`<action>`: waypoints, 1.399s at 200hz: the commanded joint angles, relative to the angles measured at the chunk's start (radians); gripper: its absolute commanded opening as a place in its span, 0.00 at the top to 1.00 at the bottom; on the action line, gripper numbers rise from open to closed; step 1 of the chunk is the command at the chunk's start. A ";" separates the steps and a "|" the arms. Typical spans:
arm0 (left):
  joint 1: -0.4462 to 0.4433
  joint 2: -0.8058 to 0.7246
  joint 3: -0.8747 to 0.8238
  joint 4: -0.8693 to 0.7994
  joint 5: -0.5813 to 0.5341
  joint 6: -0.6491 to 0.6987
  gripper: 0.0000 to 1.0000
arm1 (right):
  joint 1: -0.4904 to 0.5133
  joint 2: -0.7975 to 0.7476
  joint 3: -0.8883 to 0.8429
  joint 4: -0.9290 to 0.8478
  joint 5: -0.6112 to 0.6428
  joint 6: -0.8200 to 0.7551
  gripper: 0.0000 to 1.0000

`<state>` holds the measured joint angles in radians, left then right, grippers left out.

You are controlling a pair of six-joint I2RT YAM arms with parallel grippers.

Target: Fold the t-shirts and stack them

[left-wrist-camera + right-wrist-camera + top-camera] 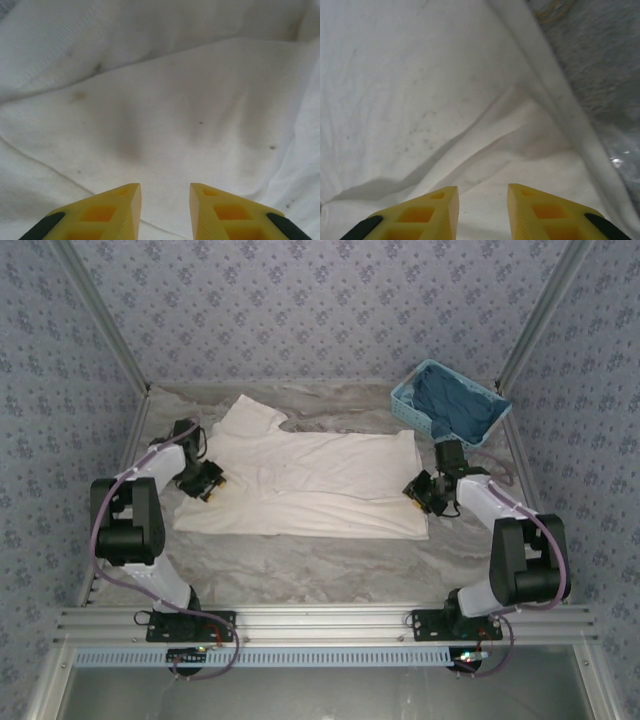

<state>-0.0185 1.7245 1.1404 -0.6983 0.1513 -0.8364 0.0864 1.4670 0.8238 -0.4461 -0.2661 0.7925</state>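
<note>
Light-blue lattice basket (412, 418) stood just beyond the right gripper (422, 492), apart from it, holding dark-blue cloth (455, 400); grey marbled table (330, 565) underneath.

Robot laboratory test cell. Blue patterned walls (300, 300), framed by bare aluminium posts (100, 315), enclose a marbled surface (320, 565). The left arm (125, 520) and right arm (525, 560), with cables exposed, are bolted to an aluminium rail (320, 623) at the near edge. A t-shirt (320, 485) and a plastic basket (415, 418) lie on the surface.
</note>
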 commanded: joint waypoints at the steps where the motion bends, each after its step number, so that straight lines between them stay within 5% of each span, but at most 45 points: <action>1: -0.055 -0.003 0.105 -0.021 -0.012 0.020 0.69 | -0.012 0.042 0.041 -0.050 0.081 -0.015 0.66; 78: -0.269 0.223 0.420 -0.128 -0.084 0.164 0.58 | -0.019 0.209 0.134 -0.049 0.143 0.092 0.69; 131: -0.351 0.367 0.589 -0.213 -0.211 0.278 0.55 | -0.016 0.204 0.156 -0.104 0.191 0.102 0.92; 168: -0.395 0.436 0.644 -0.245 -0.241 0.327 0.54 | -0.014 0.180 0.150 -0.126 0.200 0.102 0.95; 235: -0.450 0.487 0.638 -0.277 -0.344 0.371 0.65 | -0.011 0.177 0.154 -0.135 0.195 0.101 0.96; 280: -0.462 0.497 0.625 -0.257 -0.363 0.375 0.82 | -0.010 0.184 0.163 -0.134 0.196 0.103 0.96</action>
<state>-0.4728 2.2089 1.7771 -0.9421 -0.1734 -0.4747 0.0742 1.6653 0.9565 -0.5468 -0.0921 0.8825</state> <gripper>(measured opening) 0.216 0.065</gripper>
